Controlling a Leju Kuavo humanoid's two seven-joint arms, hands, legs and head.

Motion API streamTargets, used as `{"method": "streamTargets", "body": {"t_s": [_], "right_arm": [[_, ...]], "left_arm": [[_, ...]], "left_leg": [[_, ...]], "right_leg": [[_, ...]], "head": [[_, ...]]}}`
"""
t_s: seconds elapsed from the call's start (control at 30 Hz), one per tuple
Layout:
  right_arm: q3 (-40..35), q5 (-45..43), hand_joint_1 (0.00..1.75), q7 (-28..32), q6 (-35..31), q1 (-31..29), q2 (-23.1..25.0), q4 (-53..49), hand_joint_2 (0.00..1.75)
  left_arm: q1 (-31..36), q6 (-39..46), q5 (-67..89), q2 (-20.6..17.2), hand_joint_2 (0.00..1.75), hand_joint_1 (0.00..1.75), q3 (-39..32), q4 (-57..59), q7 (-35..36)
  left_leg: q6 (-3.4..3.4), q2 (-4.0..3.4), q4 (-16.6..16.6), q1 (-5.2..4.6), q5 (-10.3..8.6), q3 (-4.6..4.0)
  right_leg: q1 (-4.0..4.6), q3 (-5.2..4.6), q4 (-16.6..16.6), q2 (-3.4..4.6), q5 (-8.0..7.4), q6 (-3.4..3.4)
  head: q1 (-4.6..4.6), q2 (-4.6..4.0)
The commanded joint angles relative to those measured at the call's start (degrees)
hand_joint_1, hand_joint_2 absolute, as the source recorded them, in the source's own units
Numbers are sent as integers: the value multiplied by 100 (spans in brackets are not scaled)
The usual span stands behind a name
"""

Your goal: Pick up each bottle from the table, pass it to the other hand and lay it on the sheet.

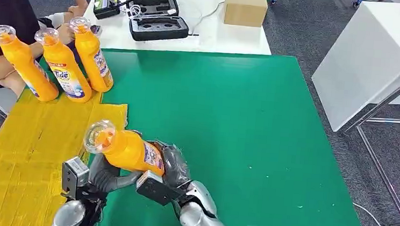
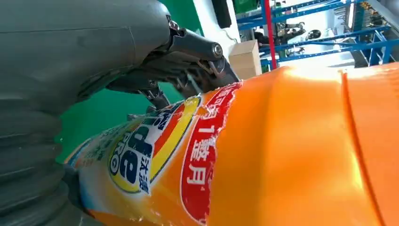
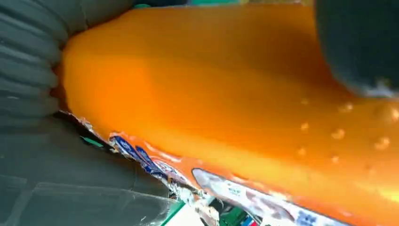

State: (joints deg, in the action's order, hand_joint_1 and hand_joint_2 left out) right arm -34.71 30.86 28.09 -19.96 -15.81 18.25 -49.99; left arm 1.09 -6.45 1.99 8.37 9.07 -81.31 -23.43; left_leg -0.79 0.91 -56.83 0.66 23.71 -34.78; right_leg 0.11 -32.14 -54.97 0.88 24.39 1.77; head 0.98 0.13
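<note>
An orange detergent bottle [image 1: 130, 149] with a clear cap hangs tilted over the near edge of the green mat [image 1: 228, 137], cap pointing left. My right hand [image 1: 174, 167] grips its base end. My left hand [image 1: 105, 177] curls under its body from below. The bottle's label [image 2: 155, 146] lies close under my left hand's fingers [image 2: 188, 61], and its orange side [image 3: 211, 84] presses against my right hand's palm. Three more orange bottles [image 1: 64, 67] stand upright at the far end of the yellow sheet [image 1: 17, 147].
A person [image 1: 3, 16] sits at the far left, an arm just behind the standing bottles. Beyond the mat, a white table holds open black cases [image 1: 154, 15] and a cardboard box [image 1: 245, 6]. A white table [image 1: 374, 62] stands at the right.
</note>
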Motion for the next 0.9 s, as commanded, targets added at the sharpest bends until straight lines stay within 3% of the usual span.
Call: {"method": "streamTargets", "body": {"t_s": [0.03, 0.47, 0.5, 0.53, 0.57, 0.6, 0.63, 0.67, 0.9], "right_arm": [[-450, 73, 175, 54, -4, 102, -124, 539, 175], [-80, -48, 175, 124, -37, 222, -181, 326, 175], [-33, -89, 147, 134, -23, 243, -183, 263, 175], [-33, -89, 147, 134, -23, 243, -183, 263, 175], [31, -153, 134, 148, -21, 280, -189, 167, 175], [65, -180, 61, 160, -2, 308, -200, 83, 175], [65, -180, 61, 160, -2, 308, -200, 83, 175], [111, -197, 0, 181, -36, 356, -224, -69, 175], [292, -314, 0, 138, 109, 683, -367, -1200, 175]], "left_arm": [[451, 49, -109, 64, 175, 175, 7, 325, 6], [422, 75, -184, 27, 175, 175, 20, 21, -5], [421, 90, -174, 21, 175, 175, 15, -1, 3], [421, 90, -174, 21, 175, 175, 15, -1, 3], [419, 104, -166, 12, 175, 175, 7, -36, 12], [417, 150, -122, 3, 175, 175, 4, -57, 20], [417, 150, -122, 3, 175, 175, 4, -57, 20], [405, 159, -113, -12, 175, 175, -7, -113, 24], [357, 397, 96, -34, 175, 175, -159, -365, 39]], "left_leg": [[0, 14, 8, 2, 6, 28], [0, 22, 6, 4, 5, 22], [0, 17, 5, 3, 2, 13], [0, 22, 6, 3, 7, 26], [0, 26, 5, 2, 12, 36], [0, 21, 5, 3, 4, 17], [0, 24, 6, 2, 9, 30], [1, 20, 4, 4, 5, 19], [-1, 13, -1, 1, 12, 22]], "right_leg": [[4, 37, 12, -26, 11, 0], [5, 33, 11, -35, 13, 1], [4, 20, 8, -27, 8, 0], [5, 36, 10, -37, 16, 0], [5, 48, 9, -44, 23, 1], [4, 26, 9, -33, 12, 0], [4, 41, 9, -41, 19, 1], [5, 28, 8, -33, 13, 0], [3, 31, 2, -28, 18, 2]], "head": [[-4, 0], [-2, 0], [-2, 0], [-2, 0], [-2, 0], [-2, 0], [-2, 0], [-4, 0], [-2, 0]]}}
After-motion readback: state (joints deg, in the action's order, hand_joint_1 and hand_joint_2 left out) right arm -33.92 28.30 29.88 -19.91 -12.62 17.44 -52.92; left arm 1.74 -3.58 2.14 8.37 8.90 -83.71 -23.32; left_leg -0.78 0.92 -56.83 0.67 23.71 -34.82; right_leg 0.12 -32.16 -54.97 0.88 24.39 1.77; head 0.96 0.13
